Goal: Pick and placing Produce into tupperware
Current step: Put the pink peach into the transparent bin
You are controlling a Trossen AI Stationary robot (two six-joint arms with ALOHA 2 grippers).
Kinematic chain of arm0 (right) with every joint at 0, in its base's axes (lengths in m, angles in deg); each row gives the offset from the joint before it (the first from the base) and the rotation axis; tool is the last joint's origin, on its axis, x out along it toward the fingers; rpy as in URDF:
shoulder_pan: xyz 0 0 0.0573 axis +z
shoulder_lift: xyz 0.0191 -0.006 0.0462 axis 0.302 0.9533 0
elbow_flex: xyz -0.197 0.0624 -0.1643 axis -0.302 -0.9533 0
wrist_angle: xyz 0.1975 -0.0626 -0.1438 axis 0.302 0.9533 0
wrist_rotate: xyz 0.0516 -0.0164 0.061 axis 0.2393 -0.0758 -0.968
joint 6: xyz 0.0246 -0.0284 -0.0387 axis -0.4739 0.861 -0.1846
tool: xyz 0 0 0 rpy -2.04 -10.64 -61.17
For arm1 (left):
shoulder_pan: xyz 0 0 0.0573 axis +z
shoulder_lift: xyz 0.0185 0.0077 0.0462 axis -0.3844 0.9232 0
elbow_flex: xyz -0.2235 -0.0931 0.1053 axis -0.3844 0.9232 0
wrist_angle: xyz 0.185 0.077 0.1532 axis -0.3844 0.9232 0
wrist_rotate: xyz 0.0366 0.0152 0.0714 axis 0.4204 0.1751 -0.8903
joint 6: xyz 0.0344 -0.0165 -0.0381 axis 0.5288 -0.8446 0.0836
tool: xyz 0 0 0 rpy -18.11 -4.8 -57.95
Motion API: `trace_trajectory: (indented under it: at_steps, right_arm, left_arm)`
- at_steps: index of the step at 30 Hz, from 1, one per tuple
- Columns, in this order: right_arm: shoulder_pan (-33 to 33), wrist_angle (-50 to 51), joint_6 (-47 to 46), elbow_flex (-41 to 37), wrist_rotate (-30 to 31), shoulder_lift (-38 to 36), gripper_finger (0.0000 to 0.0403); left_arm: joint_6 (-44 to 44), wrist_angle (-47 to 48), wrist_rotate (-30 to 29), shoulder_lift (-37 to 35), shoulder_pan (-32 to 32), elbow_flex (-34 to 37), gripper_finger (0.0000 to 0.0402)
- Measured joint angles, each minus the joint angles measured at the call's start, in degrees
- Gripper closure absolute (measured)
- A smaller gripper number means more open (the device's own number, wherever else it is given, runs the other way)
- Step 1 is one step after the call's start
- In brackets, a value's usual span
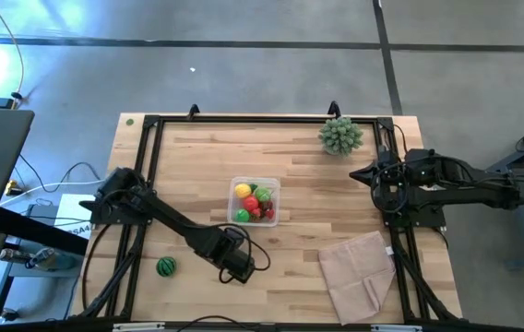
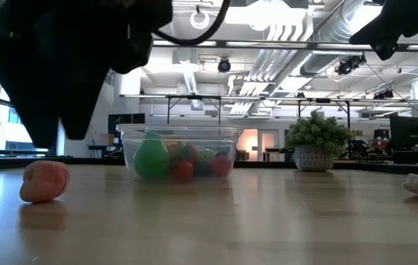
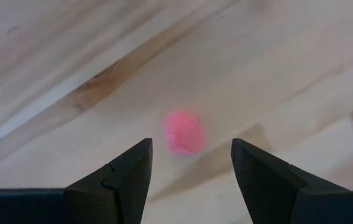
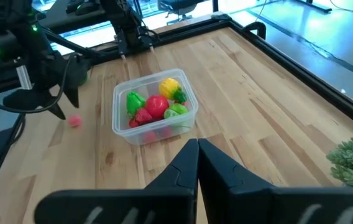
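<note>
A small pink piece of produce [image 3: 184,132] lies on the wooden table near the front edge; it also shows in the low view [image 2: 45,180] and the right wrist view [image 4: 74,121]. My left gripper [image 3: 189,168] hangs over it, pointing down, open, with a finger on either side and clear of it. The clear tupperware [image 1: 256,201] sits mid-table holding several pieces, among them a yellow one, a red one and green ones. A green striped melon ball [image 1: 166,266] rests on the table at the front left. My right gripper [image 4: 196,155] is shut and raised at the table's right.
A spiky pale-green plant ball [image 1: 340,136] stands at the far right. A beige folded cloth [image 1: 359,272] lies at the front right. A black frame rail [image 1: 244,120] runs round the table. Bare wood lies between the tupperware and the front edge.
</note>
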Motion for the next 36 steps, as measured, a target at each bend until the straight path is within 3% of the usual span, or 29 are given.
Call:
trace_trajectory:
  at_steps: [13, 36]
  right_arm:
    - [0.0, 0.0, 0.0, 0.0, 0.0, 0.2, 0.0402]
    - [0.0, 0.0, 0.0, -0.1, 0.0, 0.2, 0.0402]
  left_arm:
    - [-2.1, -1.1, 4.4, 3.0, 0.0, 0.1, 0.0192]
    - [0.1, -4.8, 4.4, 6.4, 0.0, 0.0, 0.0192]
